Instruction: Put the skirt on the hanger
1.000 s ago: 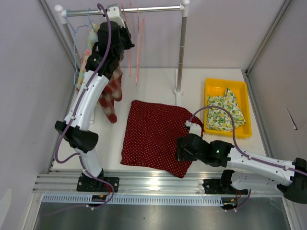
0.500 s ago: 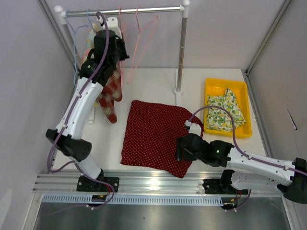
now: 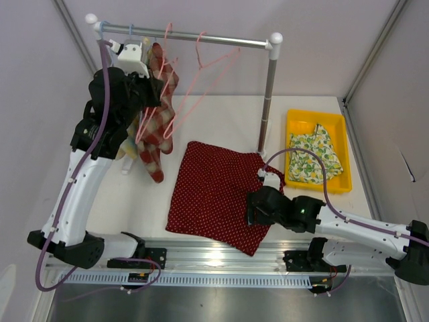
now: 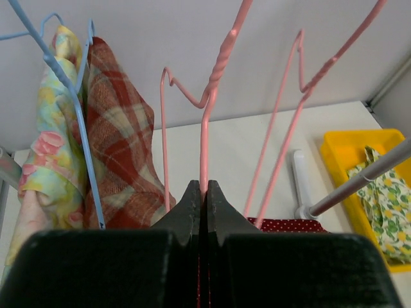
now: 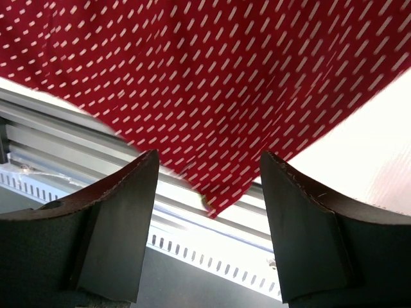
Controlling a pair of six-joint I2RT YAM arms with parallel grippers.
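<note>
The red skirt with white dots (image 3: 214, 194) lies flat on the table. It also shows in the right wrist view (image 5: 212, 77). My left gripper (image 3: 151, 90) is raised beside the rack and shut on the wire of a pink hanger (image 3: 171, 100). In the left wrist view the jaws (image 4: 203, 189) pinch that hanger (image 4: 205, 135) below its twisted neck. A second pink hanger (image 3: 216, 57) hangs from the rail. My right gripper (image 3: 253, 209) is open and empty over the skirt's near right corner, its jaws wide apart (image 5: 209, 160).
The clothes rail (image 3: 194, 38) and its post (image 3: 267, 100) stand at the back. Blue hangers carry a red plaid garment (image 3: 159, 127) and a floral one (image 4: 48, 160). A yellow tray (image 3: 295, 121) holds a floral cloth (image 3: 312, 157). A metal rail (image 3: 214, 251) runs along the near edge.
My left arm has swung left and nearer with the pink hanger in its jaws. The rack's rail and post have shifted with it. The right arm has not moved.
</note>
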